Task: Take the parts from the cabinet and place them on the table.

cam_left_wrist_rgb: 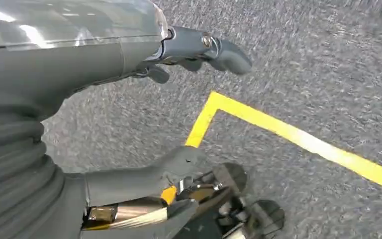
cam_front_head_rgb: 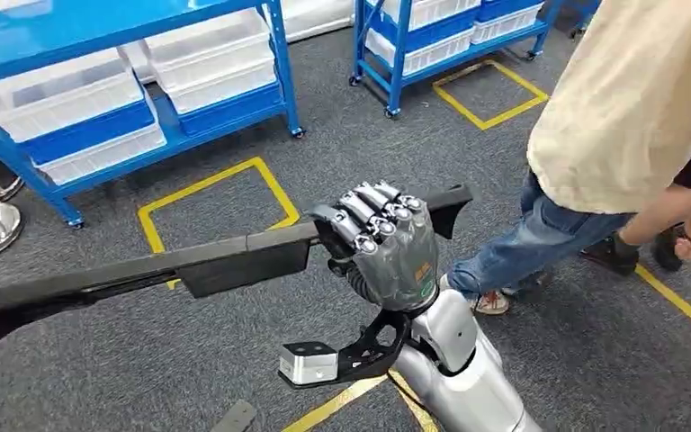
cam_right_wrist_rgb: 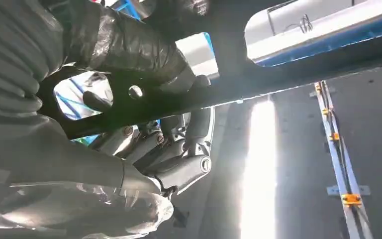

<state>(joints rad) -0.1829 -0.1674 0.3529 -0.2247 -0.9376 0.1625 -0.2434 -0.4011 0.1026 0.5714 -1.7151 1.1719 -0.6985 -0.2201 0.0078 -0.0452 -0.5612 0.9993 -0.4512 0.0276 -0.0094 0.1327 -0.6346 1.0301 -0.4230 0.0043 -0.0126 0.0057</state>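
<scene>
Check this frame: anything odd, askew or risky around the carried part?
Nothing is spilled or visibly damaged. The right hand grips the long black part well toward one end, so most of it juts out sideways unsupported. A person stands close on the robot's right. The left hand hangs over the carpet holding nothing.

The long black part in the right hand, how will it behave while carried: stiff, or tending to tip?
The long black part looks rigid, showing no sag. The right hand grips it well off its middle, so the longer end may dip. That end points away from the person.
</scene>
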